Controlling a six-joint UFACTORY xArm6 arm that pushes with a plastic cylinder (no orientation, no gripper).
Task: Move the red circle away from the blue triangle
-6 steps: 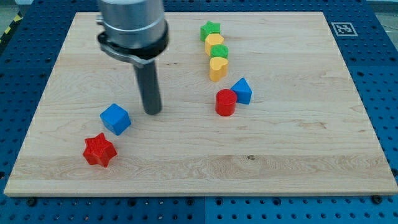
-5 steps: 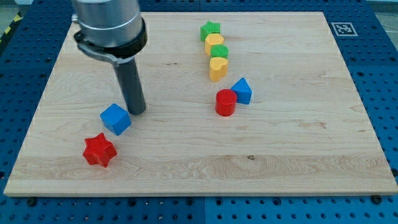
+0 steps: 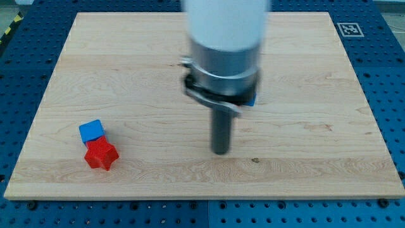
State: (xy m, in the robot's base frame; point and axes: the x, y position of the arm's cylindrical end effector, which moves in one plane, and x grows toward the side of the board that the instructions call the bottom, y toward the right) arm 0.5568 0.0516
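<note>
My tip [image 3: 220, 151] rests on the wooden board [image 3: 316, 145], below the middle of the view. The arm's wide body hides the place where the red circle stood, so I cannot see the red circle. Only a sliver of the blue triangle [image 3: 252, 99] shows at the arm's right edge, above and to the right of my tip. The green and yellow blocks are also hidden behind the arm.
A blue cube [image 3: 92, 131] sits at the lower left, touching the red star [image 3: 101, 155] just below it. A black-and-white marker [image 3: 348, 29] is at the board's top right corner. A blue perforated table [image 3: 392, 95] surrounds the board.
My tip has moved from beside the blue cube at the left to the lower middle of the board. The blue cube has slid left and down against the red star.
</note>
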